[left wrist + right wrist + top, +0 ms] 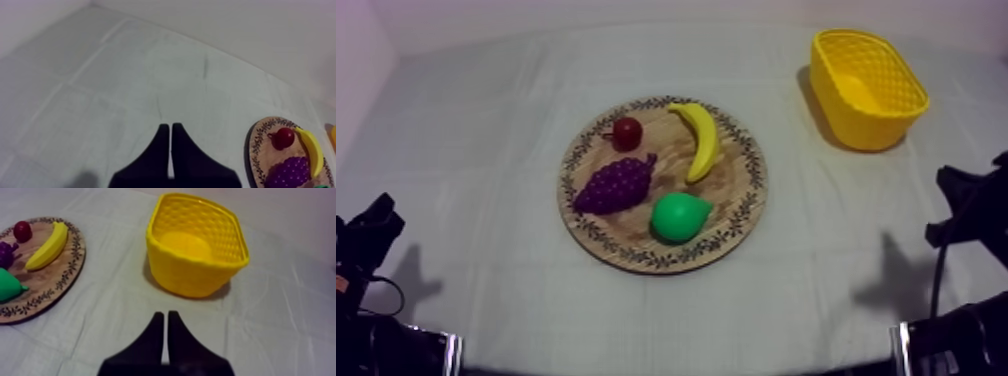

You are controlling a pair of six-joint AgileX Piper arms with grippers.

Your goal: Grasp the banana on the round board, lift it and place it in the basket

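The banana lies on the round wooden board, on the side toward the yellow basket, well apart from both end effectors. The left end effector hangs over the table's bare cloth beside the board, its black fingers clenched into a narrow wedge on nothing. The right end effector, likewise clenched and empty, hangs near the basket. The banana is smooth and curved, the basket wall a dimpled lattice, and the board's rim carries a leafy pattern.

Slanted overhead view; both low wrist views sharing the wooden board
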